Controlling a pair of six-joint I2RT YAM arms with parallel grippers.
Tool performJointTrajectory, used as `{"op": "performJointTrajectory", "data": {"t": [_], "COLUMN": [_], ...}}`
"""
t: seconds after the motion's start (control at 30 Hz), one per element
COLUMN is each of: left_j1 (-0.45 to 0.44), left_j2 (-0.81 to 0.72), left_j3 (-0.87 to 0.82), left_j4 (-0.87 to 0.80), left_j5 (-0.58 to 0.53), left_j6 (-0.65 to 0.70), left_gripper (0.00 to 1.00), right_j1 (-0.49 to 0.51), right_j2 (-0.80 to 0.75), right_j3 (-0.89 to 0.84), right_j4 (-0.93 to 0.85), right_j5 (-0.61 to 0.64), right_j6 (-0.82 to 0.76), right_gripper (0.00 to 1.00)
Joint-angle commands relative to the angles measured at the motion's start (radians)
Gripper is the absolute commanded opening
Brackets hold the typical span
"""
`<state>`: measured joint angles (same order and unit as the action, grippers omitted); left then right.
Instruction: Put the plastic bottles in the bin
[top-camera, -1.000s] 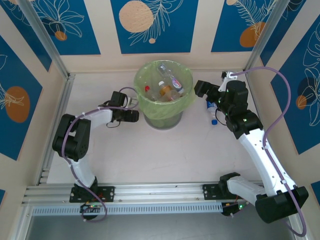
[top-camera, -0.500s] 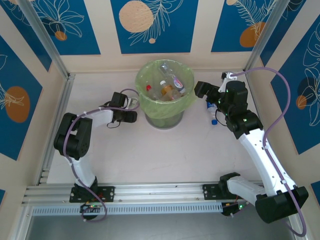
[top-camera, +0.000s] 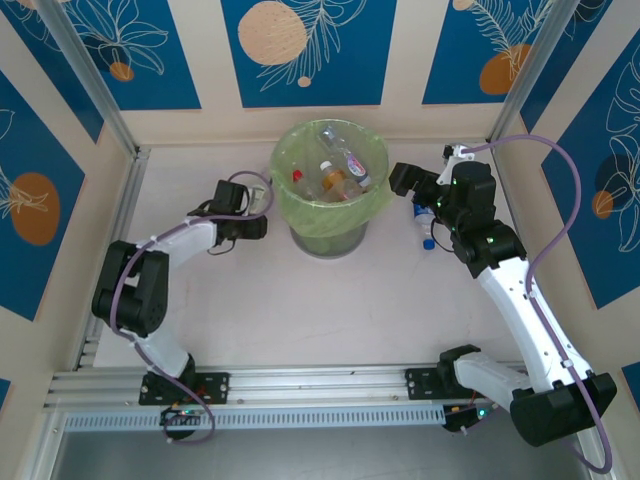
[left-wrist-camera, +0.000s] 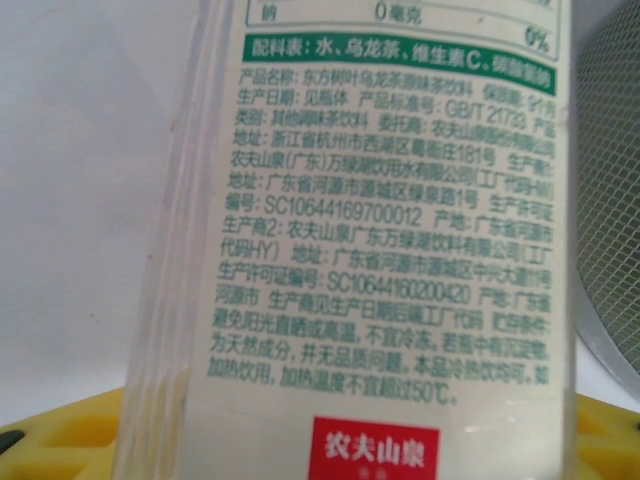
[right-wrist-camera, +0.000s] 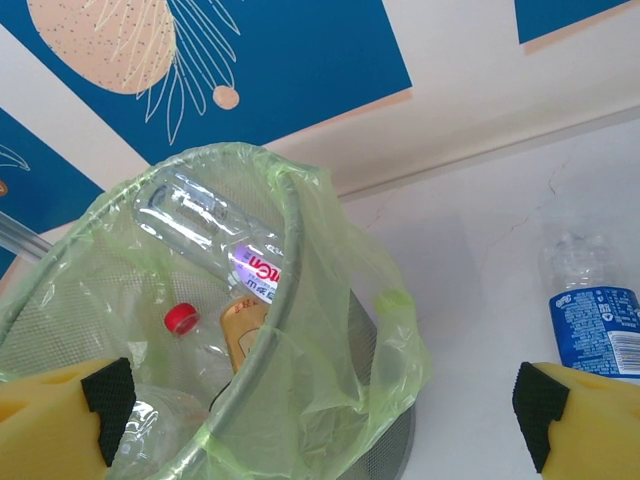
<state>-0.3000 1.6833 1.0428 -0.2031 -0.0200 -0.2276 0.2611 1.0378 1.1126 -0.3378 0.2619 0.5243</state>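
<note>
White table (top-camera: 320, 300), left end effector (top-camera: 256, 226) gripping bottle (left-wrist-camera: 400, 250)

The bin (top-camera: 325, 238) stands centre-far on the worktop (top-camera: 300, 300), bottles (top-camera: 338, 172) in it. A left bottle (left-wrist-camera: 400, 250) is just beside the bin, between the left gripper (top-camera: 258, 226) jaws. A right bottle (top-camera: 425, 222) lies right of the bin.

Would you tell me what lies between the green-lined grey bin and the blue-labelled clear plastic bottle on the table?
Nothing; the right wrist view shows bare white table between the bin and the bottle.

Glossy plastic bottle (left-wrist-camera: 380, 250), metal-mesh bin (left-wrist-camera: 612, 200)
</note>
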Motion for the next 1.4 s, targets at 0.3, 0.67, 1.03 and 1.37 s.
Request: {"op": "performJointTrajectory", "data": {"t": [0.3,0.67,1.03,1.37], "left_j1": [0.051,0.053,0.034,-0.105], "left_j2": [-0.178,-0.276,-0.456,-0.483], "left_j3": [0.010,0.143,0.187,0.206], "left_j4": [-0.130,-0.257,-0.198,-0.079], "left_j5": [-0.011,-0.027,0.064,0.164], "left_j6": [-0.073,-0.131,-0.113,0.021], "left_gripper": [0.53,0.51,0.51,0.51], "right_j1": [-0.026,-0.075,-0.093,-0.098], "right_j2": [-0.042,-0.094,-0.092,-0.091], "right_j3": [-0.054,-0.152,-0.171,-0.181], "right_j4": [-0.174,-0.171,-0.145,-0.132], "right_j5": [0.000,-0.014,-0.024,-0.033], "right_j6": [0.006,0.070,0.080,0.100], "right_gripper": [0.99,0.99,0.99,0.99]}}
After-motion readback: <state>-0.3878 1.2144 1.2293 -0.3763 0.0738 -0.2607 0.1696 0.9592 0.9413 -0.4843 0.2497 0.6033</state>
